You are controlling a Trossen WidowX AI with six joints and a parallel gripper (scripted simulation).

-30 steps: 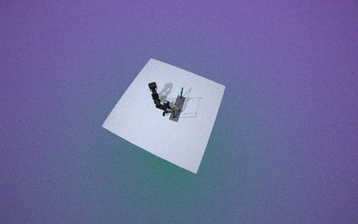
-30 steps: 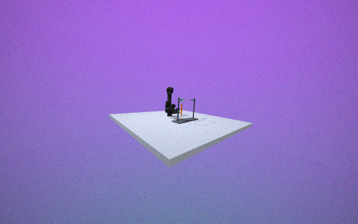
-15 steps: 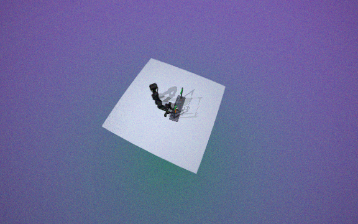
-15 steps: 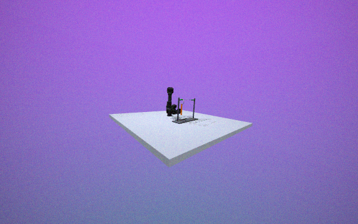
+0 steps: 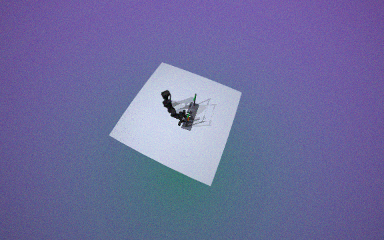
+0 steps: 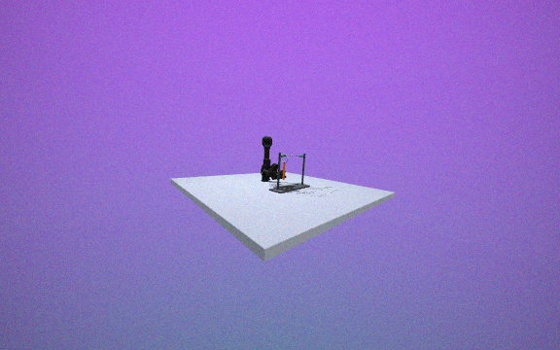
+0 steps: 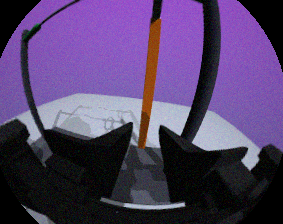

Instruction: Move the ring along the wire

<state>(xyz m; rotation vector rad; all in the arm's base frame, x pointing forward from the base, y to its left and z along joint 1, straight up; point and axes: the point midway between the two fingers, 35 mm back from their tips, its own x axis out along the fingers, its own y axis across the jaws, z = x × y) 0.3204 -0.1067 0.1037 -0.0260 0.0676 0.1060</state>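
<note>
The orange handle (image 6: 284, 170) (image 7: 151, 65) hangs upright below the ring (image 6: 285, 162), beside the nearer post (image 6: 279, 171) (image 7: 211, 55). The ring is on the green wire part by that post; in the wrist view only a dark piece above the handle shows. My gripper (image 7: 145, 127) is open, fingers partly apart. The handle's lower end shows in the gap between the fingertips; whether it is between them or just beyond is unclear. No finger contact is visible. The other green part (image 6: 301, 156) (image 7: 32, 32) is at the far post (image 6: 303, 171) (image 7: 26, 75).
The thin grey wire (image 6: 293, 156) (image 7: 57, 12) runs between the green parts, above and left of the fingers in the wrist view. Both posts stand on a dark base (image 5: 187, 127) below the fingers. The nearer post rises close to the right finger. The white table (image 5: 165, 143) carries shadows.
</note>
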